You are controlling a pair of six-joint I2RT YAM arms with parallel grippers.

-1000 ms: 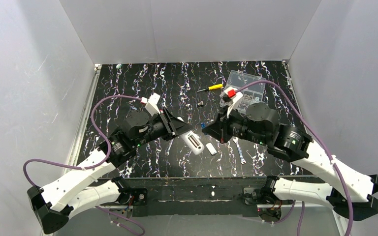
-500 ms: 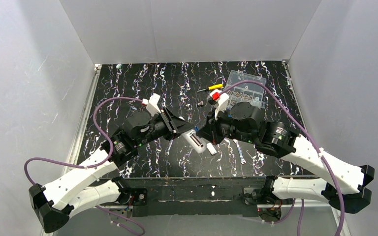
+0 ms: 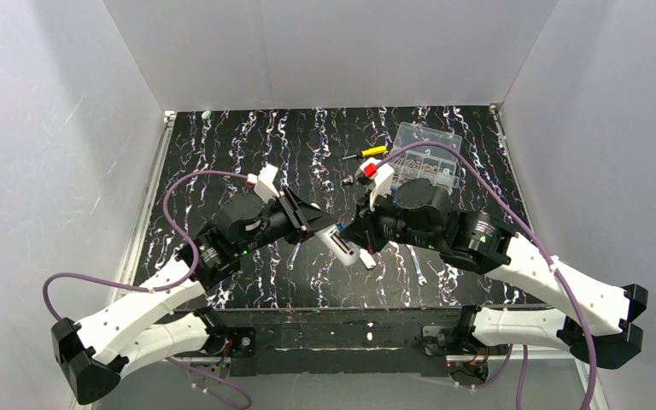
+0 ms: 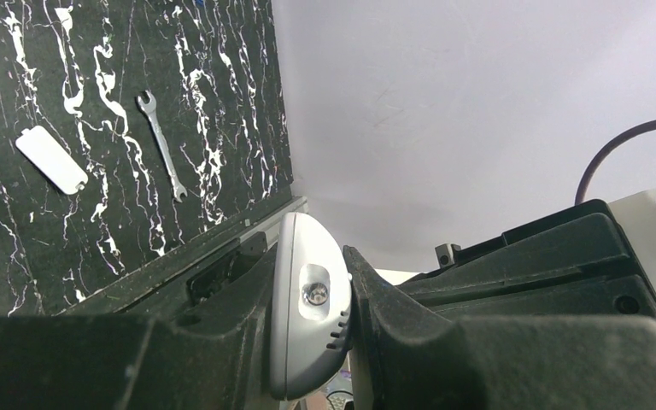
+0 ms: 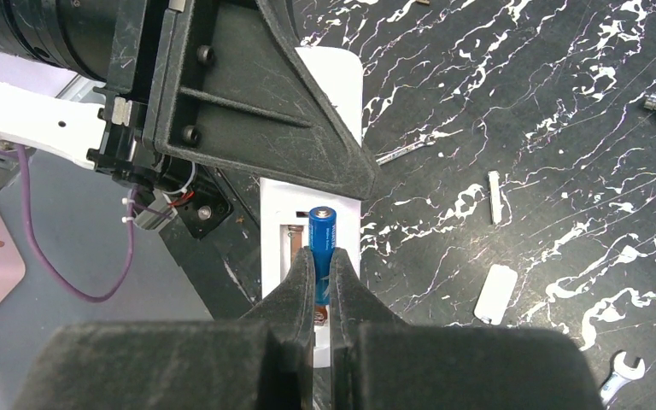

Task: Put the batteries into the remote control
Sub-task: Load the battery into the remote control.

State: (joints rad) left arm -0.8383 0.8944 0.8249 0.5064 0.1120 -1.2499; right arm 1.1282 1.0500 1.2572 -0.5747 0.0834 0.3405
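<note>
Noted smooth white plastic on remote control (image 5: 342,85), glossy blue wrap on battery (image 5: 321,243). Bright bare metal for wrench (image 4: 161,145).

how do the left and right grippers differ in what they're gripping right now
The left gripper is shut on the remote control; the right gripper is shut on a blue battery. The left's jaws stand apart across the remote's width; the right's nearly meet on the slim battery. The left carries the bigger white handset; the right holds its battery over that handset. Both grip something.
</note>
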